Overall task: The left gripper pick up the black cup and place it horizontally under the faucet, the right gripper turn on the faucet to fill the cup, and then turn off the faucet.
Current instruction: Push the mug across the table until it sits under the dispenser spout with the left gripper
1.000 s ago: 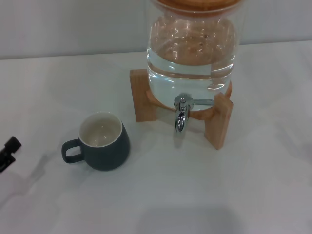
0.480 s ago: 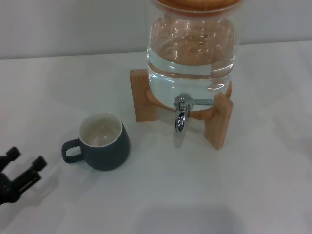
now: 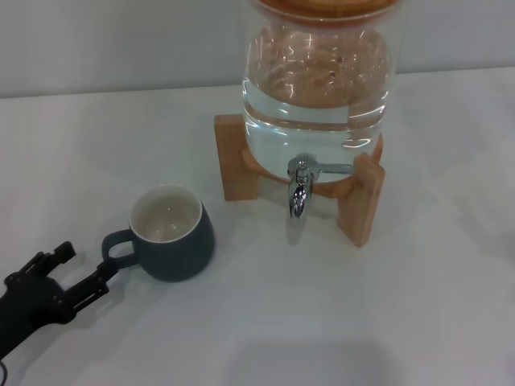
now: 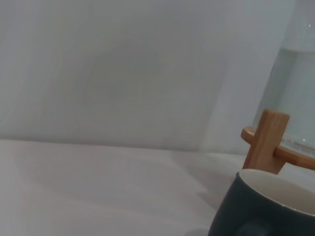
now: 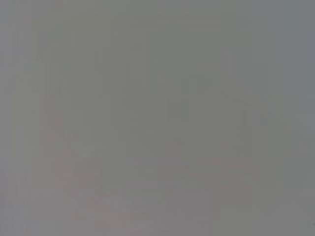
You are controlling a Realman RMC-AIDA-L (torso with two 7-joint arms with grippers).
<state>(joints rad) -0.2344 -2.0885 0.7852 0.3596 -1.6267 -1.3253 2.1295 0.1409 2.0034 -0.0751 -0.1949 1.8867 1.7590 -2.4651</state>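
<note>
Black claw of the left gripper (image 3: 84, 265) is reaching farther onto the table (image 3: 322, 322) than half a second ago, when it was sitting higher and nearer the head view's left edge. Its fingers (image 3: 103, 273) are spread apart, holding nothing, and one tip is now lying just beside the cup (image 3: 169, 233) at its loop handle; contact cannot be confirmed. The cup is standing upright where it stood before, mouth up, left of the faucet (image 3: 299, 189) and well apart from it. The faucet is hanging from the jar (image 3: 318, 88) on its wooden stand (image 3: 358, 201), unchanged. The left wrist view is showing the cup's (image 4: 266, 206) rim close by, with the stand (image 4: 268, 142) behind. The right gripper is not appearing in any view.
</note>
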